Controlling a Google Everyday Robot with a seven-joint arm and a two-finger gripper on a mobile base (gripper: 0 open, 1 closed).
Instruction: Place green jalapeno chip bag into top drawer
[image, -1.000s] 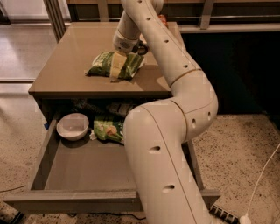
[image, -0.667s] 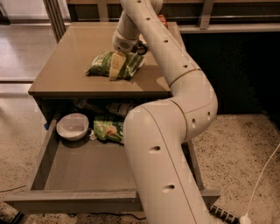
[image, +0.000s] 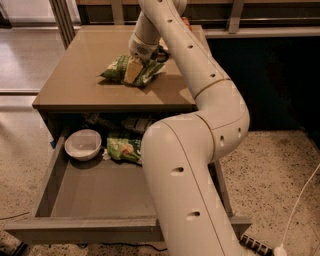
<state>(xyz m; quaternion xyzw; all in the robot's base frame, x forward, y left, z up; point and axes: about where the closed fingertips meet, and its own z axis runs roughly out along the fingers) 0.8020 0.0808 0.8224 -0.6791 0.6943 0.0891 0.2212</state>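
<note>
Jaws set down on the green jalapeno chip bag (image: 116, 70), on the desk (image: 75, 87).

Grip state: cannot tell. My wrist points down onto the bag. My forearm (image: 192, 57) runs forward and right to a bent elbow. My upper arm drops across the open top drawer (image: 95, 192), which holds a white bowl (image: 83, 144) and a lighter green bag (image: 123, 148).

Cream gripper (image: 140, 66) atop dark-green, pale-patterned green jalapeno chip bag (image: 114, 71); taupe top drawer (image: 80, 229) holds white bowl (image: 83, 144), lighter green bag (image: 124, 148)
</note>
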